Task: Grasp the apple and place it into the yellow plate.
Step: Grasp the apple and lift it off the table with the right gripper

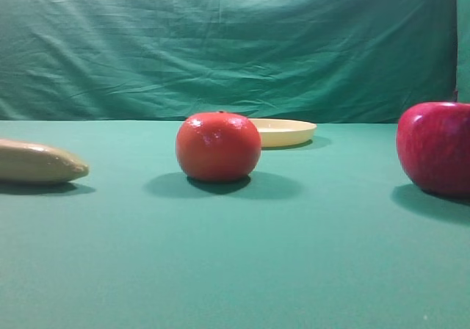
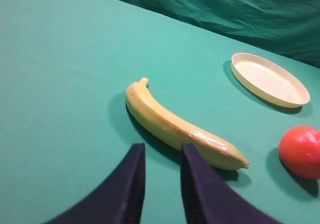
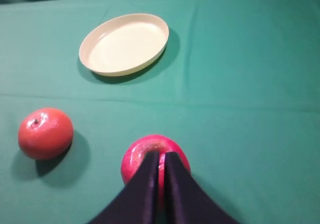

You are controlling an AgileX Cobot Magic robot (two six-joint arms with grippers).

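Note:
The deep red apple (image 1: 437, 147) rests on the green table at the right edge of the exterior view. In the right wrist view the apple (image 3: 134, 161) lies directly under my right gripper (image 3: 161, 156), whose dark fingers are shut together over its top and hold nothing. The pale yellow plate (image 1: 283, 131) sits empty farther back, behind an orange-red round fruit; the plate (image 3: 125, 44) also shows up and to the left of the apple. My left gripper (image 2: 160, 154) hovers near a banana, its fingers (image 2: 135, 184) a small gap apart with only table between them.
An orange-red tomato-like fruit (image 1: 218, 147) stands mid-table, between apple and banana, left of the apple (image 3: 45, 133). A yellow banana (image 2: 175, 126) lies just beyond the left gripper's tips. A green cloth backdrop (image 1: 235, 42) closes off the rear.

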